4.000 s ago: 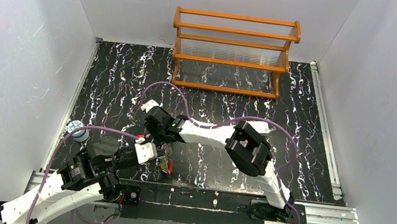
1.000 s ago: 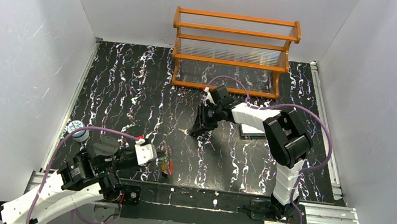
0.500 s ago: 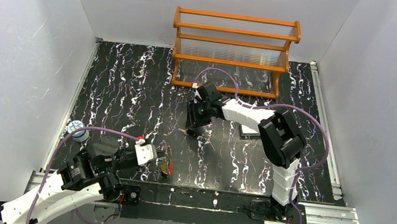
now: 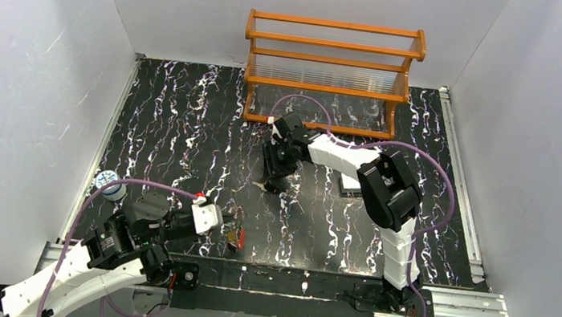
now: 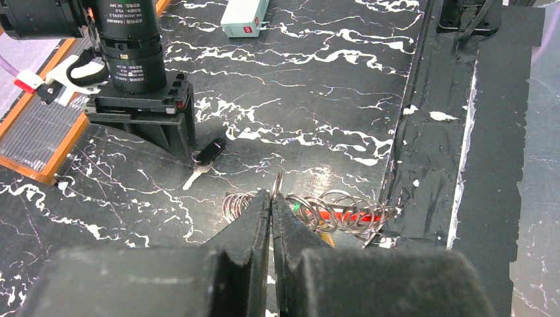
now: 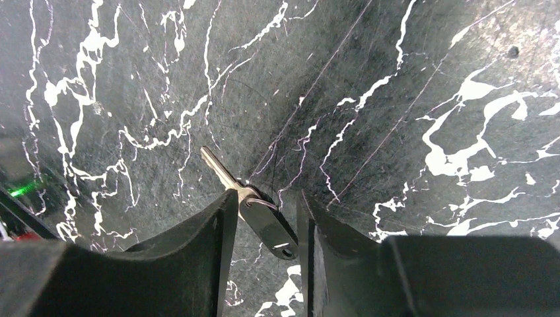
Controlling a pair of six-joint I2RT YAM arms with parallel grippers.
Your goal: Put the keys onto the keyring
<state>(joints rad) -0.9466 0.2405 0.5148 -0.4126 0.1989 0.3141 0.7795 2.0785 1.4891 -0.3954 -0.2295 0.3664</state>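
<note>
My left gripper (image 5: 271,195) is shut on a thin metal ring of the keyring (image 5: 343,214), a red band tangled with several wire rings, held up near the table's front edge (image 4: 234,234). A green bit (image 5: 298,207) and a yellow bit (image 5: 328,236) of key heads show under the rings. A loose metal key with a black head (image 6: 267,224) lies flat on the table. My right gripper (image 6: 264,205) is open and straddles its head, fingers on either side. The key also shows in the left wrist view (image 5: 208,152) and the top view (image 4: 261,184).
A white rectangular box (image 5: 244,16) lies right of the right gripper (image 4: 351,185). An orange wooden rack (image 4: 328,75) stands at the back. A small round blue-and-white thing (image 4: 107,182) sits at the left edge. A black rail (image 5: 462,132) borders the front.
Four seconds ago the right gripper was next to the left gripper. It has since gone to the middle of the table and shifted slightly left over the black-headed key. The left arm has not moved.
</note>
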